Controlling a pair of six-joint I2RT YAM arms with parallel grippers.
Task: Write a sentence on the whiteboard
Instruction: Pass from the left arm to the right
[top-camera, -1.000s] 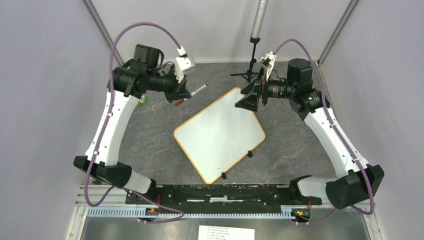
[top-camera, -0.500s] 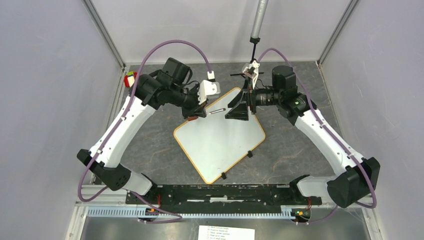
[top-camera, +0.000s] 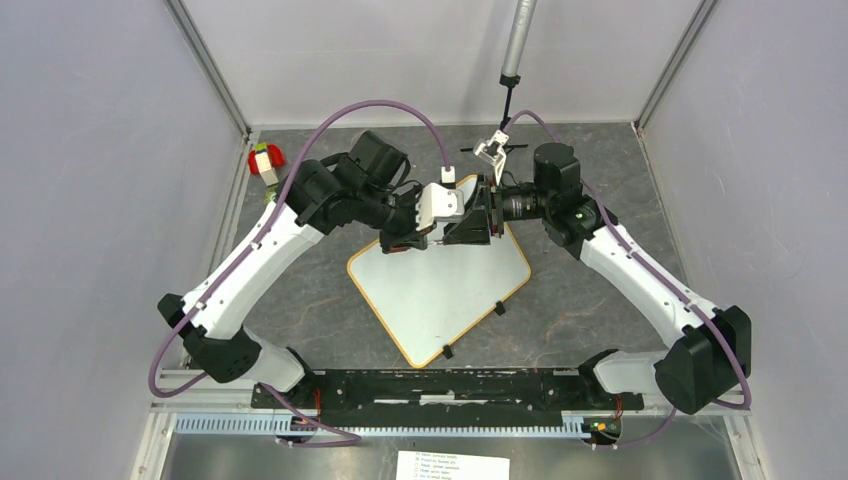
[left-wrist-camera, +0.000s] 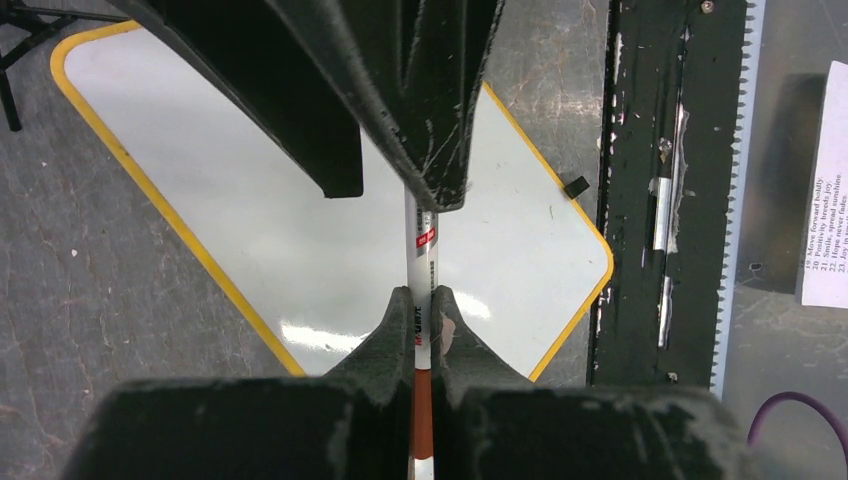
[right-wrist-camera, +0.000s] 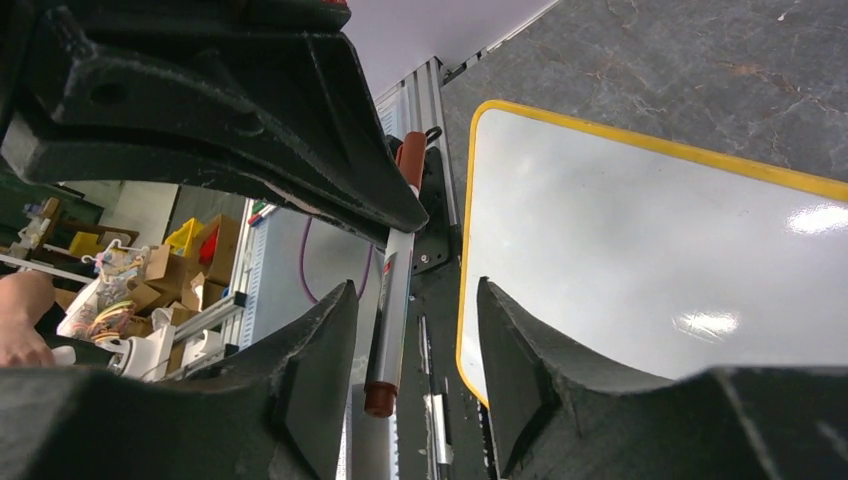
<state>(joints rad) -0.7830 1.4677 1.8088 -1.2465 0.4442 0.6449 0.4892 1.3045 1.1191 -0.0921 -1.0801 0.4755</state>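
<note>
The whiteboard lies flat on the grey table, white with a yellow rim, and its visible surface is blank; the sentence is out of view. My left gripper hovers over the board's far corner, shut on a white marker with a brownish-red band. The fingertips pinch the barrel. My right gripper faces it, open. The marker, with its red-brown end, sits between the right gripper jaws, with gaps on both sides.
A black tripod stand rises behind the board. A red and green toy sits at the far left. Two black clips grip the board's near edge. A black rail and a printed paper sheet lie at the near edge.
Both arms swung inward over the board's far corner. The left one carried the marker to the right gripper, whose jaws narrowed around the marker's end.
</note>
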